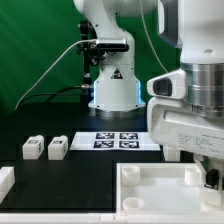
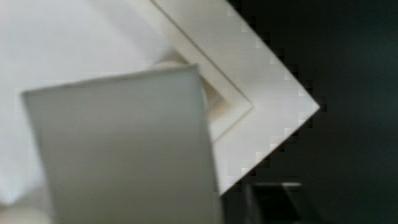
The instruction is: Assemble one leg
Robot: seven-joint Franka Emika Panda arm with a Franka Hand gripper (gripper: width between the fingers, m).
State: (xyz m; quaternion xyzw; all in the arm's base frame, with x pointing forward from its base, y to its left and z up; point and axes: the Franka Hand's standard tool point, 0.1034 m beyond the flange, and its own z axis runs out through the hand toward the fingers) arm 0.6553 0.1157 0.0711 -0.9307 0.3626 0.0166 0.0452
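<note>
my claw hangs over the white panel, pinched shut; the leg, likely light, stiff plastic, sits at its nine o'clock, best gripped across flat sides.

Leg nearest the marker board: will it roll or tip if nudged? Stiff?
The leg looks blocky and flat-faced, so it likely slides rather than rolls. It sits low and squat on the table, so tipping seems unlikely. Small, solid-looking white piece: probably light and stiff.
</note>
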